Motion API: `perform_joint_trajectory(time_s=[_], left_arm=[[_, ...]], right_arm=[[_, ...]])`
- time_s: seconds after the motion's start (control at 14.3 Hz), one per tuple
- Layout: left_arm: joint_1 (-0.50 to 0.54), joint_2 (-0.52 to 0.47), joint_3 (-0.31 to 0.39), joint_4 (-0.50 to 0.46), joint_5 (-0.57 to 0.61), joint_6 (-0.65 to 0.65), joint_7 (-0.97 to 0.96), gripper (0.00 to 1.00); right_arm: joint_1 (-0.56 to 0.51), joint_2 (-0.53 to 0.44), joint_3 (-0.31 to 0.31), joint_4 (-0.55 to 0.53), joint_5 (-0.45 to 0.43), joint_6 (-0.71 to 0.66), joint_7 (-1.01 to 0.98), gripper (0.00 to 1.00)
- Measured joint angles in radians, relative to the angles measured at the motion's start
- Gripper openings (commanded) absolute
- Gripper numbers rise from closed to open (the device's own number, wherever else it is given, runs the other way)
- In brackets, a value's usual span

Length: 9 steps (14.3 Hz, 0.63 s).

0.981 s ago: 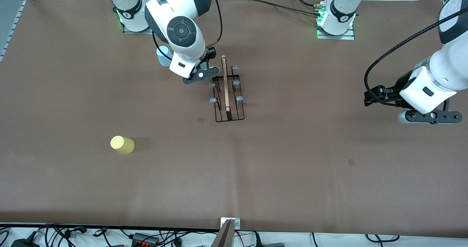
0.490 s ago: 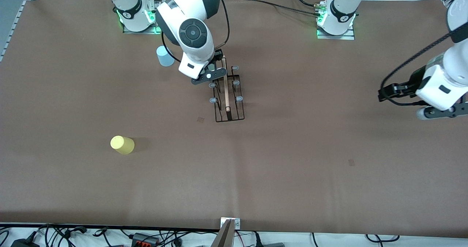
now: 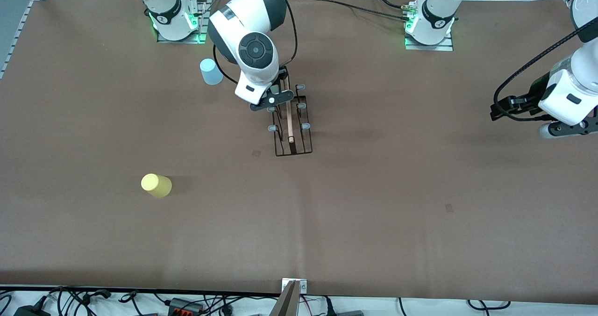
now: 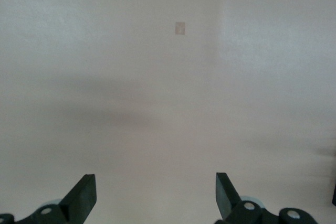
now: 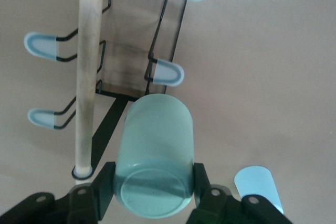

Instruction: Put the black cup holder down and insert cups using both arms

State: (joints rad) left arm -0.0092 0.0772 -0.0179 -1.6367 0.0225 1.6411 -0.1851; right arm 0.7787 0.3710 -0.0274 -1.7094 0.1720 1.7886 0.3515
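While two white arms reach over the brown bench (image 3: 373, 204), there are three cups and one black cup holder (image 3: 292, 129) to count. The right hand (image 5: 155, 182) is clenched on the mint green cup (image 5: 155, 156), one finger on each side of it. It holds this cup over the end of the holder that is farther from the front camera, just beside the wooden rod (image 5: 89, 66) on top. The holder stands on the bench near the middle, and the pegs (image 5: 168, 72) that show are bare. The light blue cup (image 3: 211, 71) stands on the bench near the right arm's base. The yellow cup (image 3: 156, 185) lies nearer the front camera, well apart from the holder. The left hand (image 4: 155, 195) is released, with its fingers wide, and waits over bare bench at the left arm's end.
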Motion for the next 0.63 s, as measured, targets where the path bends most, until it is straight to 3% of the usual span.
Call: perform_joint_trajectory(time_s=[0.42,0.49,0.56,0.63], left_arm=[[0.000,-0.004,0.002,-0.012,0.006,0.042,0.008,1.00],[-0.001,-0.004,0.002,-0.012,0.006,0.043,0.009,1.00],[-0.002,-0.004,0.002,-0.012,0.006,0.043,0.009,1.00],[-0.003,-0.004,0.001,-0.012,0.006,0.042,0.010,1.00]], right_arm=[[0.011,0.042,0.000,0.000,0.000,0.031,0.000,0.23],[0.013,0.048,0.000,0.000,0.000,0.031,0.000,0.41],[0.014,0.053,0.000,0.000,0.000,0.032,0.000,0.86],[0.014,0.058,0.000,0.000,0.000,0.034,0.000,1.00]])
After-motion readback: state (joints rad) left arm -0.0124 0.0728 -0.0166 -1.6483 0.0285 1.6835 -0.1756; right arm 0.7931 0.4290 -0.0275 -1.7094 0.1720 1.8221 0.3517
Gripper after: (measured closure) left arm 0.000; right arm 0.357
